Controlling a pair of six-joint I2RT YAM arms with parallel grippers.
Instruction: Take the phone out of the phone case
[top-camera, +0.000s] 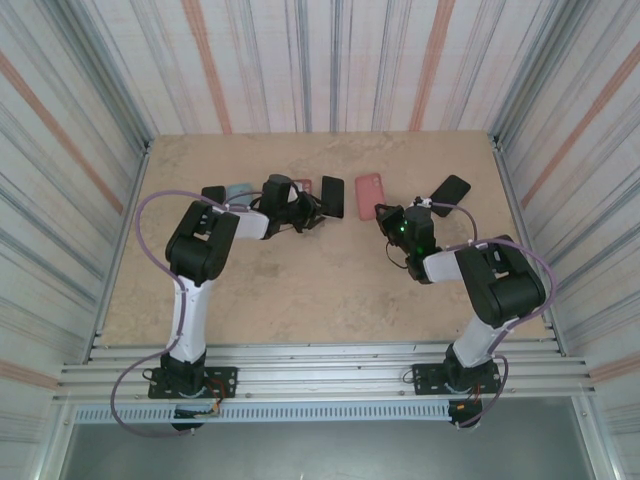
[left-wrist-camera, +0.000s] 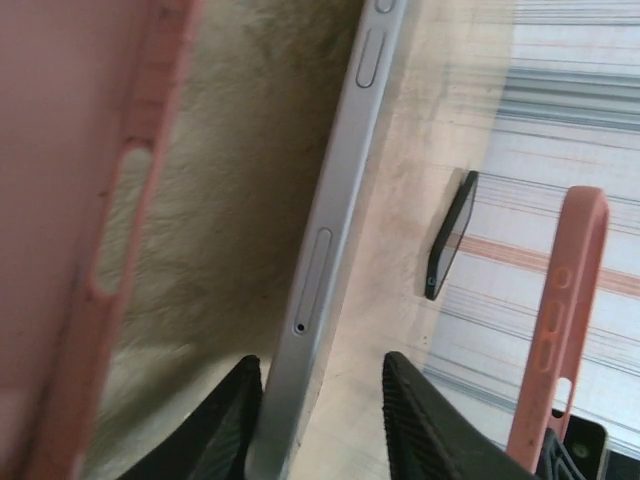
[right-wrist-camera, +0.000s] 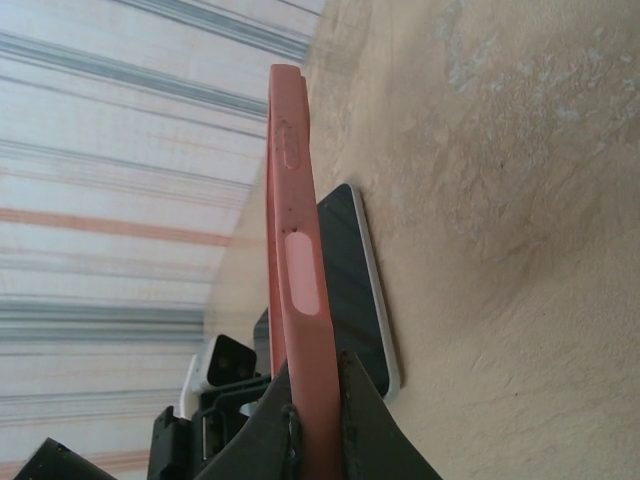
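while left gripper (left-wrist-camera: 320, 370) stands parted around bare phone (left-wrist-camera: 325, 240), just left of pink case (top-camera: 368, 195): widen jaws fully, back straight off, avoid dragging phone. right gripper (right-wrist-camera: 315, 365), just right of case, clamps case edge; keep that grip steady.

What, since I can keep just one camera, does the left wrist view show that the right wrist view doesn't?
Left wrist: the left gripper open around a silver phone seen edge-on, a blurred second pink case, a dark phone farther off. Right wrist: the right gripper clamped on the pink case, a flat phone. Both: that pink case, the tan table.
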